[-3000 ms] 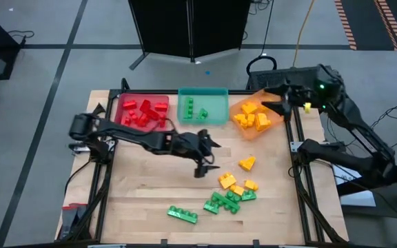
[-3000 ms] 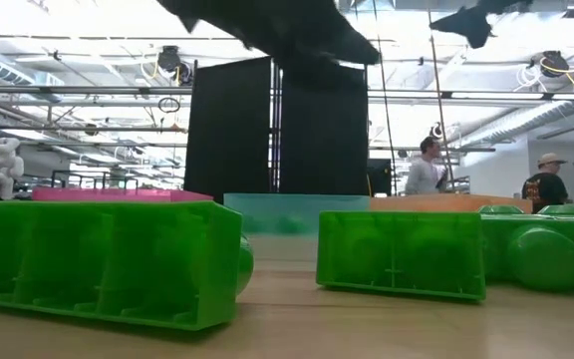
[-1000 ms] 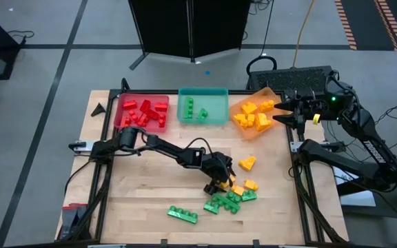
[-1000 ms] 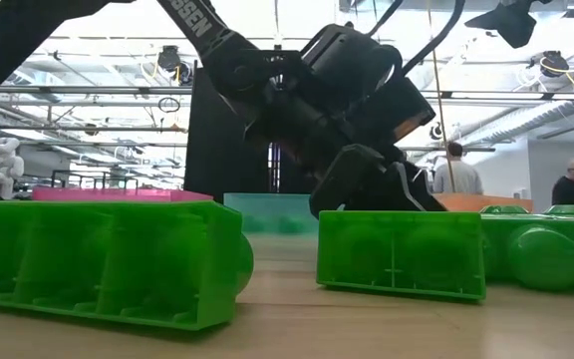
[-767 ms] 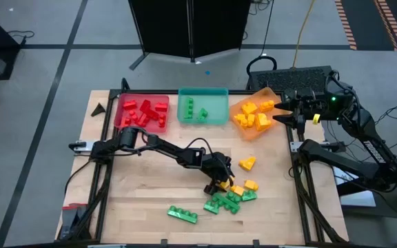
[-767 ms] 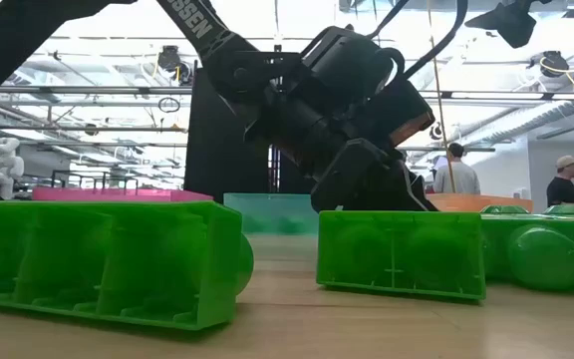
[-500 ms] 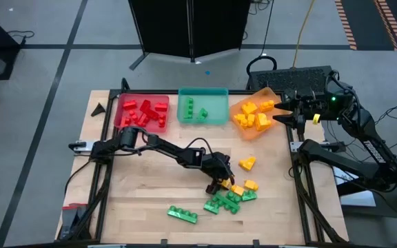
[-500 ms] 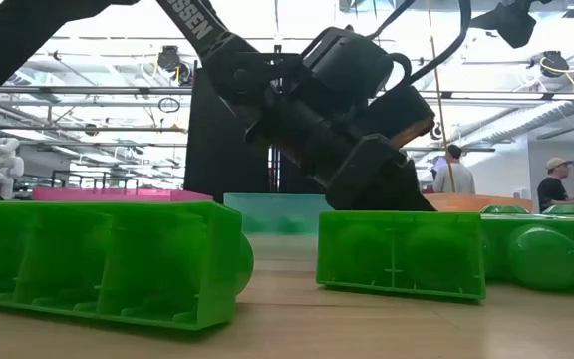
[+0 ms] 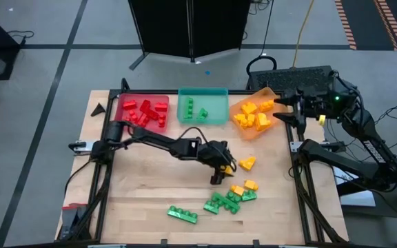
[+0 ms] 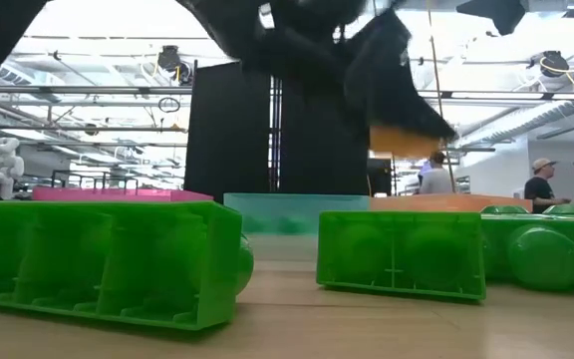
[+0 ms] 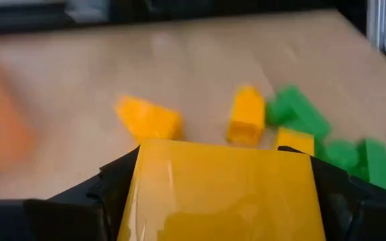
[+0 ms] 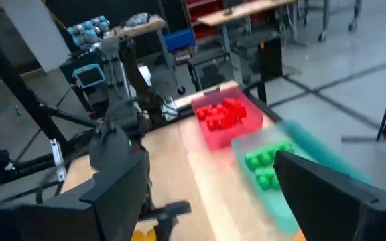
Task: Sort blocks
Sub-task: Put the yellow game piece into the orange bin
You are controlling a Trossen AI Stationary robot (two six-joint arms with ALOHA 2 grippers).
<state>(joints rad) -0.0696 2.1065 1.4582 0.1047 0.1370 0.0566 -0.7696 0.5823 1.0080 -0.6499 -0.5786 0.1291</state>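
The blocks, small studded plastic bricks, lie in several groups in the high view: red ones [image 9: 143,112] in the translucent red tray [image 9: 123,102] at upper left, a few green ones [image 9: 193,109] in the teal tray [image 9: 216,103] beside it, yellow ones [image 9: 252,117] in the orange tray [image 9: 266,94] to the right; loose green bricks [image 9: 219,202] and yellow bricks [image 9: 242,187] sit on the wooden desk [image 9: 143,193] at lower centre, one long green brick [image 9: 182,214] a little left of them, one yellow brick [image 9: 247,162] apart above; the left tool [image 9: 220,167] hangs at mid-frame just left of that brick; the right tool [image 9: 286,109] waits at the orange tray's right edge, fingers spread with nothing between them.

In the low view two large green bricks [image 10: 108,261] fill the foreground; the left arm's dark mass crosses the top with a yellow-orange shape under it; two people stand far right in the room.

In the left wrist view the left tool [image 11: 223,201] is clamped on a smooth yellow block [image 11: 223,191] that fills the lower frame; loose yellow and green bricks lie on the desk beyond.

In the right wrist view the right tool's two dark fingers [image 12: 119,201] stand wide apart and empty; the red tray [image 12: 213,134] with red bricks and green bricks [image 12: 263,164] in the teal tray show beyond.
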